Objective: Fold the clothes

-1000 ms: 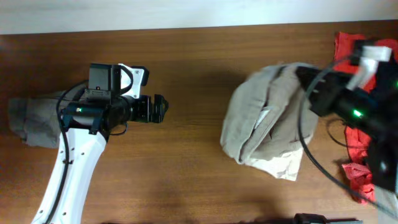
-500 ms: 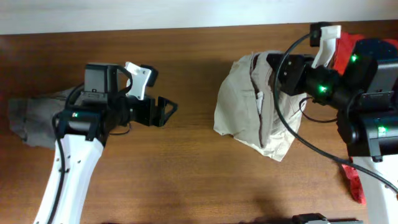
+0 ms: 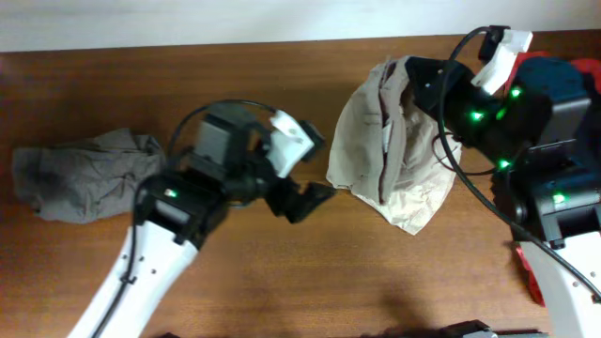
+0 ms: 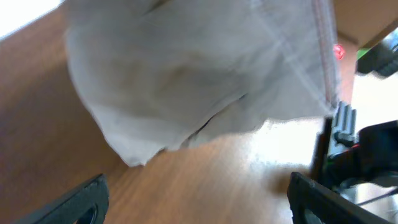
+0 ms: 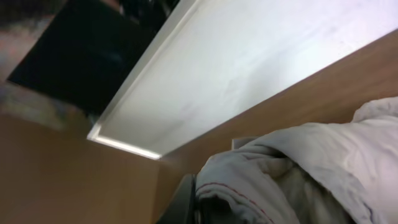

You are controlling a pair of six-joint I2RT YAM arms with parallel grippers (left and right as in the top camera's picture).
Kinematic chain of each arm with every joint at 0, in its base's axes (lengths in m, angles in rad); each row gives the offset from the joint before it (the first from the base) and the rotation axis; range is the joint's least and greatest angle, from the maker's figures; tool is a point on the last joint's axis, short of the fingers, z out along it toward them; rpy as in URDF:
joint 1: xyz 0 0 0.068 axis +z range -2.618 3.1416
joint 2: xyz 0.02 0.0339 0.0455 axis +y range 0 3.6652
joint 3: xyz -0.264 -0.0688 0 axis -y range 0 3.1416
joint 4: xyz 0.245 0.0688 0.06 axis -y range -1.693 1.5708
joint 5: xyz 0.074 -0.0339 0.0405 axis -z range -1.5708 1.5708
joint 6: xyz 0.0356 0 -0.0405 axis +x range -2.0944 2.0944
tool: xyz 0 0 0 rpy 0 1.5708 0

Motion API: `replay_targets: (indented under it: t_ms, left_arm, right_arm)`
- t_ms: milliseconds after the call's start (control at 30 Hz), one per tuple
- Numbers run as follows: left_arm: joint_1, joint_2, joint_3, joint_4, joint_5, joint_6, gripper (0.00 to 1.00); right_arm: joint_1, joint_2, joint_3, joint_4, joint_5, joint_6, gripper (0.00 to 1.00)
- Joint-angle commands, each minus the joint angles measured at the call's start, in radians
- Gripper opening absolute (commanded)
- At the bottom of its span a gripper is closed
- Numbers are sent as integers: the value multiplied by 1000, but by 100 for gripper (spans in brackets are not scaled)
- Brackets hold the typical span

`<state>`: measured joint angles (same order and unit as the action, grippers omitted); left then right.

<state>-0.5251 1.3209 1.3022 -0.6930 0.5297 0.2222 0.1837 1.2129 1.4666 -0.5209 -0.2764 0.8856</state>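
Beside the left edge of the beige shorts (image 3: 390, 150), the left gripper (image 3: 317, 194) stands with its jaws spread wide and nothing between them. Its wrist view shows the pale cloth hanging just ahead of its fingers (image 4: 87, 199). At the upper right part of the shorts the right gripper (image 3: 427, 92) is closed on a bunch of the fabric. The garment hangs from that gripper, clear of the table (image 3: 282, 282). A gray garment (image 3: 80, 174) lies well apart to the left of the shorts, and a red garment (image 3: 528, 272) shows at their lower right. I judge the shorts light, soft and limp: they will sag and fold on themselves rather than slip. A good hold for the free gripper seems the near hem, at a seam where the cloth is thicker.
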Motion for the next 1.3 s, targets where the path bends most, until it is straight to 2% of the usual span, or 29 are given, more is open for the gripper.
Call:
replay_targets:
  t_ms: [0, 133, 300, 700, 800, 867, 900, 967, 1000, 1033, 1067, 1167, 1267]
  left_arm:
    - [-89, -20, 18, 27, -199, 31, 91]
    - [-162, -20, 17, 32, -219, 71, 91]
    - [-207, -20, 17, 44, -266, 72, 91]
    - [-298, -9, 17, 94, -274, 71, 98]
    - [-306, 12, 17, 102, -344, 71, 97]
    - [-306, 34, 17, 105, -393, 71, 93]
    - [-306, 50, 17, 109, -418, 71, 89]
    - [-306, 80, 17, 123, -462, 71, 69]
    - [-306, 92, 17, 130, -487, 71, 57]
    - [-306, 108, 17, 148, -544, 71, 38]
    - [-306, 114, 17, 158, -586, 70, 30]
    - [-305, 111, 18, 185, -766, 48, 12]
    - [-295, 98, 29, 196, -924, 26, 6]
  right_arm:
    - [50, 1, 18, 29, 168, 112, 4]
    - [66, 14, 18, 55, 183, 128, 4]
    - [66, 24, 18, 56, 183, 162, 4]
    - [111, 24, 19, 92, 203, 197, 4]
    - [130, 24, 19, 96, 202, 198, 4]
    - [150, 24, 19, 95, 202, 197, 4]
    - [159, 24, 19, 95, 203, 196, 4]
    - [182, 24, 19, 95, 203, 196, 4]
    - [191, 24, 19, 93, 203, 192, 4]
    - [201, 24, 19, 90, 202, 176, 4]
    - [204, 24, 19, 87, 203, 158, 4]
    - [202, 24, 19, 25, 240, 109, 4]
    - [201, 24, 19, -71, 334, 12, 4]
